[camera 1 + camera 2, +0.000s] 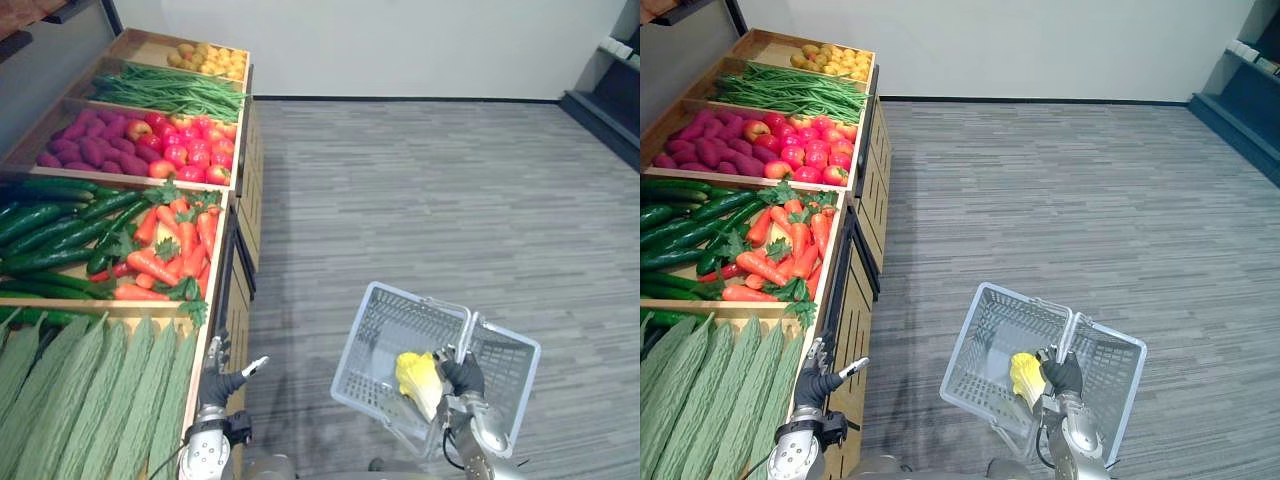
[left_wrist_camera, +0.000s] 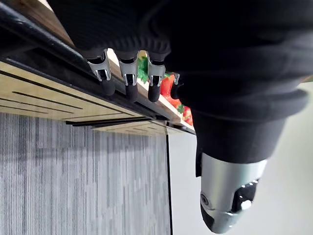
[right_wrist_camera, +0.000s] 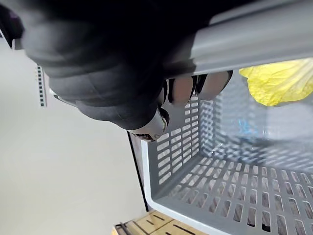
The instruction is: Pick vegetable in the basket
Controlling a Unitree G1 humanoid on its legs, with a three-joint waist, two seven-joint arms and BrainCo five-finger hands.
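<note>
A grey plastic basket hangs over the floor at the lower right. My right hand is shut on its handle, and the fingers curl round the bar. A yellow leafy vegetable lies inside the basket, against the side nearest that hand, and shows again as yellow leaves past the handle. My left hand is open and holds nothing. It sits at the front edge of the wooden produce stand, beside the ridged green gourds. Its fingers hang relaxed along the stand's edge.
The wooden stand runs along the left, holding carrots, cucumbers, red apples, purple tubers, green beans and yellow fruit. Grey carpet stretches right to a dark shelf.
</note>
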